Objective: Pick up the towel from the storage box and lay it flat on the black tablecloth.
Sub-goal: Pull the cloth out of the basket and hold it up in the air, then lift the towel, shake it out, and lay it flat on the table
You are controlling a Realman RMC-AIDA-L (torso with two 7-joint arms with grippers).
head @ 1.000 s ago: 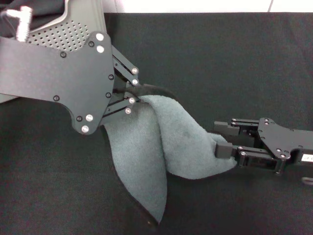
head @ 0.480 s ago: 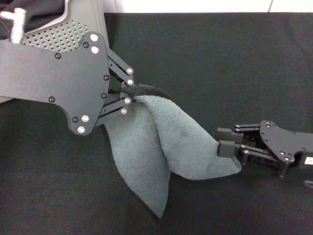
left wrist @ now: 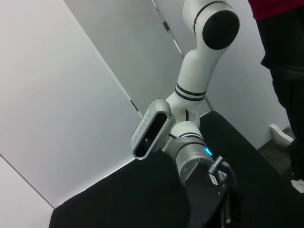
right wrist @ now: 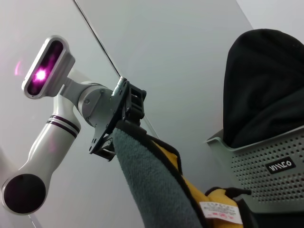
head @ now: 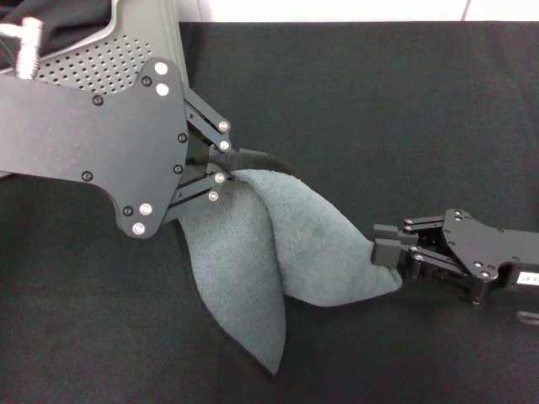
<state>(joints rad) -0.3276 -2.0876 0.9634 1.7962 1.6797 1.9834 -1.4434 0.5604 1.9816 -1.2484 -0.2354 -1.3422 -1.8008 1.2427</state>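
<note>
The grey-green towel [head: 269,252] hangs twisted between my two grippers over the black tablecloth [head: 379,109]. My left gripper [head: 223,162] is shut on the towel's upper dark-bordered corner, just in front of the light grey perforated storage box [head: 101,59]. My right gripper [head: 389,251] is closing on the towel's right-hand corner, low over the cloth. The towel's lower tip reaches the cloth near the front. In the right wrist view the left gripper [right wrist: 116,128] holds the towel [right wrist: 147,190], which shows a yellow underside and a label.
A glossy black fabric bundle [right wrist: 266,95] fills the storage box [right wrist: 266,164] at the back left. The left wrist view shows my right arm [left wrist: 190,152] over the tablecloth and a person in dark clothes [left wrist: 285,71] standing beside the table.
My right gripper, open around the towel's right corner a second ago, is closing on it at the same height. The left gripper has barely moved; the towel's lower tip shifted a little.
</note>
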